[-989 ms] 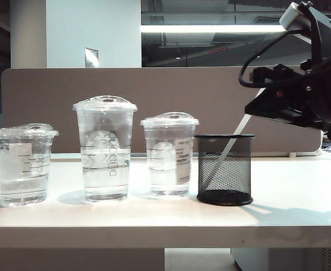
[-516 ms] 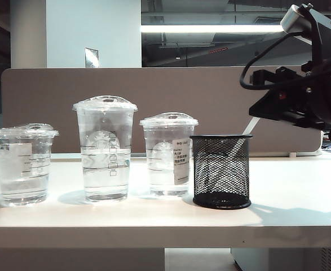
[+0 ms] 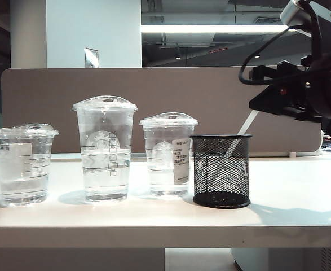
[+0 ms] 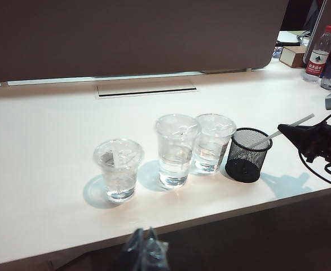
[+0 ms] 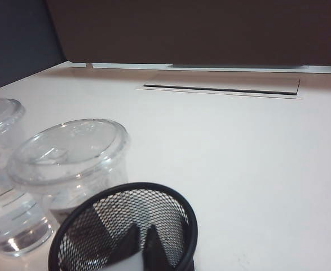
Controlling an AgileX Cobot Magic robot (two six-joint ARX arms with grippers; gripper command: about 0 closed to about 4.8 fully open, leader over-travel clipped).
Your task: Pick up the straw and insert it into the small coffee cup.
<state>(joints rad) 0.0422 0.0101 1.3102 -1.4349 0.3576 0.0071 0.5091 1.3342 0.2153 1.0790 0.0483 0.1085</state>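
Observation:
The white straw (image 3: 247,122) leans out of a black mesh holder (image 3: 221,169) up to the right, into my right gripper (image 3: 255,107). That gripper is shut on the straw just above the holder's rim. In the right wrist view its fingertips (image 5: 132,238) pinch together over the holder's mouth (image 5: 179,203), with the straw (image 5: 126,264) white beneath them. The small coffee cup (image 3: 22,164), short and wide with a clear lid, stands at the far left, well away from the straw. My left gripper (image 4: 144,241) hangs shut and empty off the table's front edge, near the small cup (image 4: 119,169).
A tall clear cup (image 3: 105,149) and a medium clear cup (image 3: 168,155) stand between the small cup and the holder, which sits right beside the medium cup. All hold water. A partition wall (image 3: 154,90) runs behind. A bottle (image 4: 318,55) and a box stand far right.
The right gripper's jaws have closed on the straw and the hand has lifted slightly. The mesh holder has slid a little left, up against the medium cup. The left arm has not moved.

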